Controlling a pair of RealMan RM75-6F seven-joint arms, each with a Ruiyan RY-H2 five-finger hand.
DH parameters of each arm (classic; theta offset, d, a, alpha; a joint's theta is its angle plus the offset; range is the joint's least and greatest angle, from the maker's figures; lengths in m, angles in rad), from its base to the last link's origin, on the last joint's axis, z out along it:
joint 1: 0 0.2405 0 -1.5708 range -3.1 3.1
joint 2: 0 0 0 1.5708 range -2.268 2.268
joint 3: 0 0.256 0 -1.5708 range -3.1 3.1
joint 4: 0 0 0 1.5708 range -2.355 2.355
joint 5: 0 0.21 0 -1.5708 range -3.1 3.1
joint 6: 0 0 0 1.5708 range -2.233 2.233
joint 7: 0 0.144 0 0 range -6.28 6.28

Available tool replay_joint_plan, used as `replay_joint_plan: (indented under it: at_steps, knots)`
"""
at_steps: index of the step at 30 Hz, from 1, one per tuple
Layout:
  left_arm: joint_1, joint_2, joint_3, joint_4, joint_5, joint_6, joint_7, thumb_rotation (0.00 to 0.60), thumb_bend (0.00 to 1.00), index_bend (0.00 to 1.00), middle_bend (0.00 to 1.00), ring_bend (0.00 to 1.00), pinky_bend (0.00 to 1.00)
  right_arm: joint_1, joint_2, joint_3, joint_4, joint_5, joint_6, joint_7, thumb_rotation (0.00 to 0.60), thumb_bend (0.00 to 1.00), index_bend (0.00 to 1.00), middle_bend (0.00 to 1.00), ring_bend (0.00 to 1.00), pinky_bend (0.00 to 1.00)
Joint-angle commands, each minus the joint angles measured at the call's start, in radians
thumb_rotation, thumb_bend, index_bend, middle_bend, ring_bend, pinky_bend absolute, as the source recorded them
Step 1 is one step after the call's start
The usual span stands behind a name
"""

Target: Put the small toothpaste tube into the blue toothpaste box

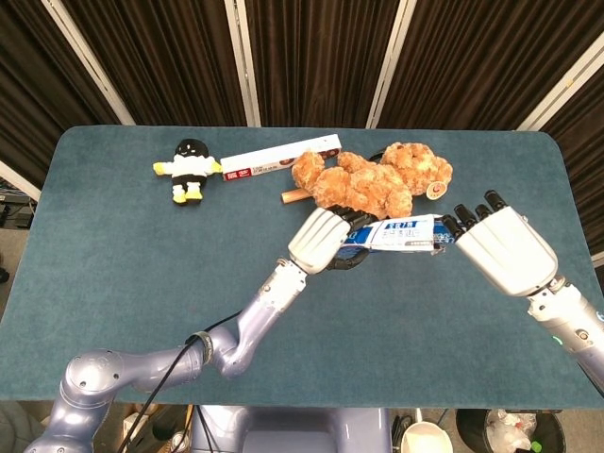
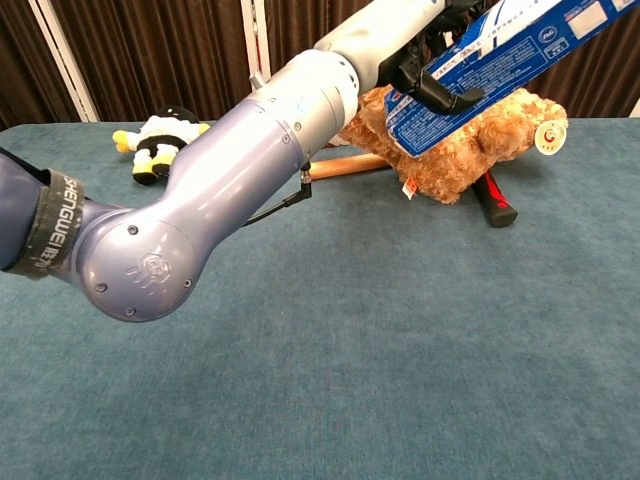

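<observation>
above the table, left hand grips the blue toothpaste box raised, mouth toward right hand, apparently for insertion; right hand's grasp and the toothpaste tube cannot be seen

A fluffy golden-brown teddy bear lies on the teal cloth-covered table near the far edge. Beneath it lies a hammer with a wooden handle and a black-and-red head. Further left lie a long white-and-red carton and a small black, white and yellow plush figure.
</observation>
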Motion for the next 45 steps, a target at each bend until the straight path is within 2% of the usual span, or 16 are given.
replay_joint_plan:
  at_steps: [1,6,14,27,38,45]
  knots:
    - [-0.004,-0.005,-0.004,-0.001,-0.005,0.001,0.004,0.6,0.44,0.33,0.47,0.43,0.47,-0.004,0.005,0.001,0.003,-0.009,0.01,-0.009,0.6,0.36,0.43,0.59,0.51,0.43]
    - [-0.012,-0.021,-0.014,0.003,-0.013,0.013,0.003,0.6,0.44,0.33,0.47,0.43,0.48,-0.009,0.013,0.003,0.012,-0.024,0.024,-0.036,0.6,0.36,0.26,0.47,0.4,0.36]
    - [-0.016,-0.073,-0.031,0.049,-0.012,0.072,-0.042,0.6,0.48,0.34,0.49,0.44,0.52,-0.015,0.013,0.001,0.03,-0.063,0.053,-0.066,0.6,0.36,0.18,0.4,0.33,0.3]
    - [-0.008,-0.135,-0.021,0.162,0.039,0.182,-0.19,0.6,0.53,0.36,0.51,0.46,0.54,-0.03,-0.009,0.004,0.064,-0.049,0.073,-0.094,0.6,0.36,0.18,0.4,0.33,0.26]
    - [0.026,-0.163,-0.032,0.216,0.056,0.288,-0.342,0.6,0.53,0.37,0.51,0.46,0.54,-0.064,-0.037,0.018,0.104,0.048,0.096,-0.138,0.6,0.36,0.18,0.4,0.33,0.26]
    - [0.079,-0.154,0.005,0.226,0.105,0.393,-0.446,0.6,0.53,0.36,0.5,0.46,0.54,-0.086,-0.061,0.027,0.116,0.122,0.108,-0.158,0.6,0.36,0.18,0.4,0.33,0.26]
